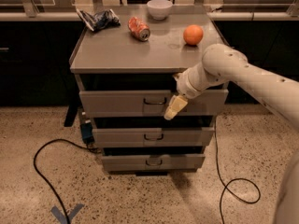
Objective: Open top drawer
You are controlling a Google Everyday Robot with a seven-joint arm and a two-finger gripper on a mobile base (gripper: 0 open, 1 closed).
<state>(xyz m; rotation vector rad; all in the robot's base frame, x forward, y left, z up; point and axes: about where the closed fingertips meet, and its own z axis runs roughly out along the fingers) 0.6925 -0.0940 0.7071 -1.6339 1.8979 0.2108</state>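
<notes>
The top drawer (121, 101) is the widest grey front of the grey cabinet, just under the cabinet top, with a small dark wire handle (154, 101) at its centre. Its front stands slightly out from the cabinet body. My gripper (171, 110) hangs from the white arm that reaches in from the right. Its pale fingers point down-left in front of the drawer face, just right of the handle and a little below it. It holds nothing that I can see.
On the cabinet top (117, 50) lie a crumpled dark bag (97, 18), a red can (139, 28) on its side, a white bowl (159, 8) and an orange (193, 34). Two narrower drawers (154, 136) sit below. Black cables (44, 171) loop on the speckled floor.
</notes>
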